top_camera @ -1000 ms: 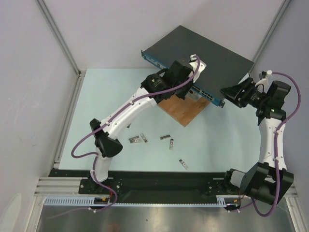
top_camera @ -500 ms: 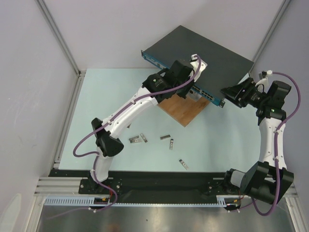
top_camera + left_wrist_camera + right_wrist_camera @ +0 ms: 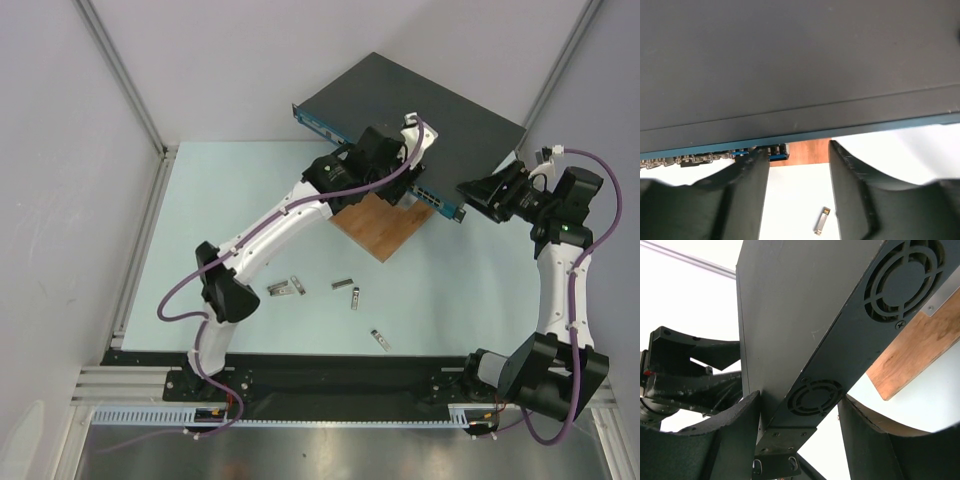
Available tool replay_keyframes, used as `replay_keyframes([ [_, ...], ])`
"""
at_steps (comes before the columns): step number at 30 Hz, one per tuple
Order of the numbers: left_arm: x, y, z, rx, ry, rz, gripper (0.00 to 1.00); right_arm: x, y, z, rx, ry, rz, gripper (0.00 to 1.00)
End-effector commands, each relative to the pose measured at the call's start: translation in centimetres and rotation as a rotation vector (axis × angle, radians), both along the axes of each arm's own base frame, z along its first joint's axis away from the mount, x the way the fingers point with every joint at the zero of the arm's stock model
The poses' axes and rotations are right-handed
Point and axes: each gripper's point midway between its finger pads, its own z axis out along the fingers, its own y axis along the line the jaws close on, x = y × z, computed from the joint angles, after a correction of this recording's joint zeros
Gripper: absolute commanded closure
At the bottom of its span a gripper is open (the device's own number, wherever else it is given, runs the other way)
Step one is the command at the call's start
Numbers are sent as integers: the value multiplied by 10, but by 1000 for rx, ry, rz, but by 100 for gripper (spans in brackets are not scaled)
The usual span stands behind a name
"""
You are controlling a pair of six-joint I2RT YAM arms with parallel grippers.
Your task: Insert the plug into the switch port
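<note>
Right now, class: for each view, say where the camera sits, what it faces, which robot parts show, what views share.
Top external: above, behind the bases, facing down at table and switch; left arm, right arm show.
Left wrist: over switch top; open left gripper shows.
Right wrist: facing the switch's fan side; right gripper clasps it.
Shared: wooden board, both wrist views.

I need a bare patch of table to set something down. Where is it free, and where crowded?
Free: the mat between the left rail and the left arm, and the stretch between the wooden board and the right arm. Crowded: the switch front, where the left fingers and board sit close, and near centre, strewn with loose metal plugs.
</note>
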Motion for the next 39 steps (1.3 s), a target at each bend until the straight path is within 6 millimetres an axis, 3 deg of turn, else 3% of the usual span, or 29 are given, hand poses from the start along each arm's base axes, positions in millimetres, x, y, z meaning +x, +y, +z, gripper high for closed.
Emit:
replay_keyframes([
  [1,-24,-15,74,-195,-115,-127,42,-8,15,-6,-22,-25,114,91],
  [3,-34,-4,84,-201,-114,-134,40,-5,11,-7,-20,-19,104,87],
  [5,-39,4,75,-176,-88,-131,36,-2,9,-6,-13,-17,97,82],
  [10,-56,31,85,-168,-75,-129,31,3,7,-3,-1,-21,87,67],
  [13,-60,41,76,-149,-60,-123,27,5,7,-4,3,-15,85,62],
  [17,-60,50,67,-146,-47,-109,45,6,7,-6,10,-3,87,60],
  [19,-59,48,63,-144,-38,-106,60,6,8,-7,13,5,84,59],
  [25,-43,37,65,-160,-48,-63,90,7,11,-11,29,21,81,53],
  [29,-28,31,57,-139,-66,-23,100,9,12,-12,38,27,81,58],
  [30,-23,28,49,-124,-59,-14,100,9,12,-12,39,28,81,60],
  [33,-17,23,51,-130,-66,-3,100,9,12,-11,44,28,84,68],
  [39,-1,20,45,-130,-91,55,100,7,14,-15,53,56,100,69],
])
